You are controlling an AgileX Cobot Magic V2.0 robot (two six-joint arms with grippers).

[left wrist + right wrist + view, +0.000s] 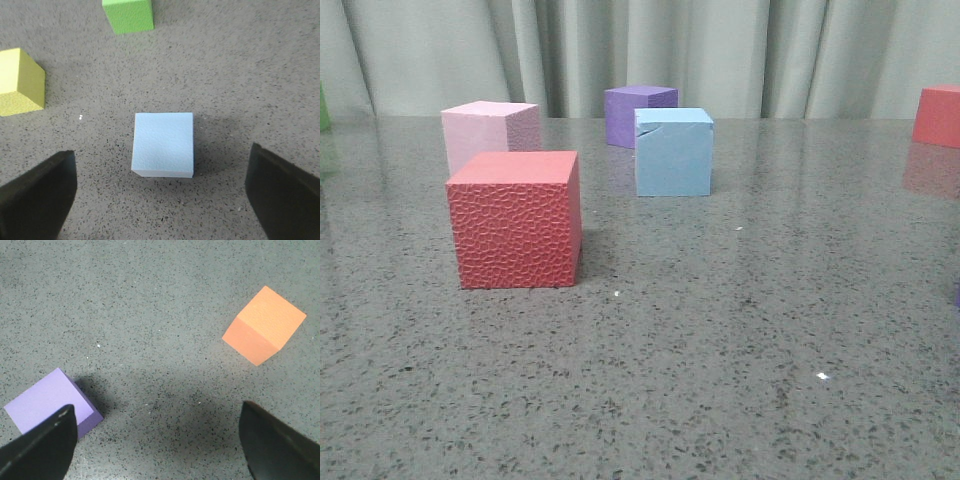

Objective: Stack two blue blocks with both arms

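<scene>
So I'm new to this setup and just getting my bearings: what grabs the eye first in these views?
In the front view, the big red cube sits nearest, with a pink cube behind it and a blue block to its right, in front of a purple cube. In the left wrist view, a second blue block lies centred between the open left gripper fingers.

Only the fingers of the two-armed robot show, and only through its wrist cameras. The left gripper (161,200) appears as two matte black, wedge-shaped fingers (37,197), broad and blunt, with flat inner faces and softly rounded corners. The right gripper (157,442) looks the same: a pair of matte black, slab-like fingers (40,447) with plain, unmarked surfaces. No cables, screws or lettering can be made out on either. The front camera catches none of the machine.
</scene>
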